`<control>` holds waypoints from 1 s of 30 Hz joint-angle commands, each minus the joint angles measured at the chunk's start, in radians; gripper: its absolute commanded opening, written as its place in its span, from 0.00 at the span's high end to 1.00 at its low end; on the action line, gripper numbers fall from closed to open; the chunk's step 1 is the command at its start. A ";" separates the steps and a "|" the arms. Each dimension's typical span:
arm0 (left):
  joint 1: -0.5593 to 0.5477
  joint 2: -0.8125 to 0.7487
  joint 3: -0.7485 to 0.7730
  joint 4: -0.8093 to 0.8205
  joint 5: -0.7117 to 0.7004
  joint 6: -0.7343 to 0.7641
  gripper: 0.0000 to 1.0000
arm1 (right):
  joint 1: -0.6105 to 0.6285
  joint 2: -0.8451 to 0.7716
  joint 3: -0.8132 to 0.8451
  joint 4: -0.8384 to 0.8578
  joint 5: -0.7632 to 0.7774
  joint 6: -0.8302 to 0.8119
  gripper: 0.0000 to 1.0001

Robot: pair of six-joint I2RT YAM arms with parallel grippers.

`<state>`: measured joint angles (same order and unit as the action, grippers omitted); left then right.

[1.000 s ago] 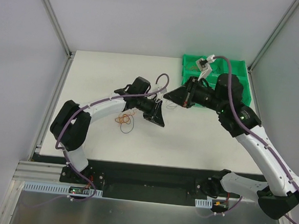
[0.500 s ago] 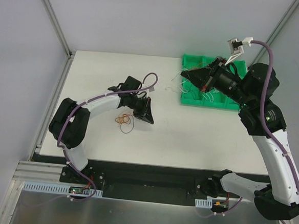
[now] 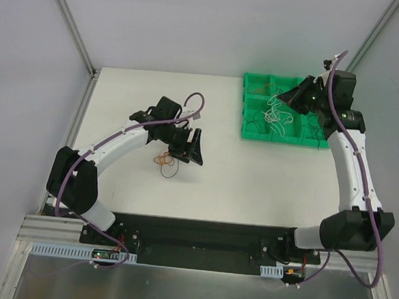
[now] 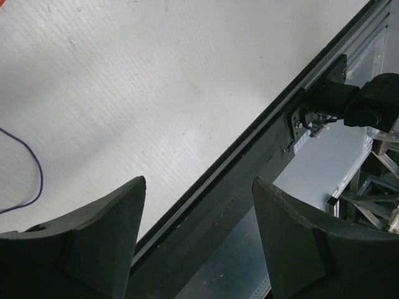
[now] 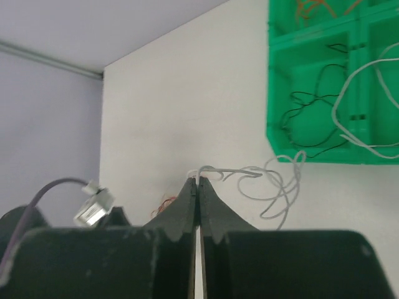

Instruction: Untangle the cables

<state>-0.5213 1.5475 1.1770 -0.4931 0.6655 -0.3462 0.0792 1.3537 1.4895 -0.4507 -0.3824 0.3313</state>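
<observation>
Bright, even light; soft shadows; jaws slightly out of focus in wrist views.

The top camera looks down on the whole table point(image 3: 265, 185); both wrist cameras view parts of it obliquely.

- Purple strand point(image 4: 39, 177): both ends run off the left edge of the left wrist view.
- Left gripper point(image 4: 198, 182): finger bases cropped at the bottom.
- Green tray point(image 5: 280, 134): cropped top and right; white cable point(image 5: 335, 111) exits right.
- Orange tangle point(image 3: 163, 160): strands too fine to count from above.
</observation>
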 commanded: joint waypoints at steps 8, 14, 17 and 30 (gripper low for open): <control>0.101 0.069 0.182 -0.162 -0.040 0.113 0.31 | -0.176 0.369 0.121 -0.029 0.056 -0.153 1.00; 0.153 0.126 0.254 -0.202 -0.061 0.128 0.31 | -0.176 0.625 0.340 -0.199 0.074 -0.241 0.70; 0.165 0.138 0.254 -0.210 -0.083 0.116 0.31 | -0.167 0.598 0.336 -0.215 0.111 -0.267 0.56; 0.195 0.096 0.155 -0.213 -0.162 0.015 0.30 | -0.018 0.332 0.146 -0.183 0.143 -0.370 0.46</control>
<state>-0.3454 1.6989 1.3869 -0.6830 0.5621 -0.2817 -0.0463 1.8057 1.7103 -0.6769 -0.1795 -0.0044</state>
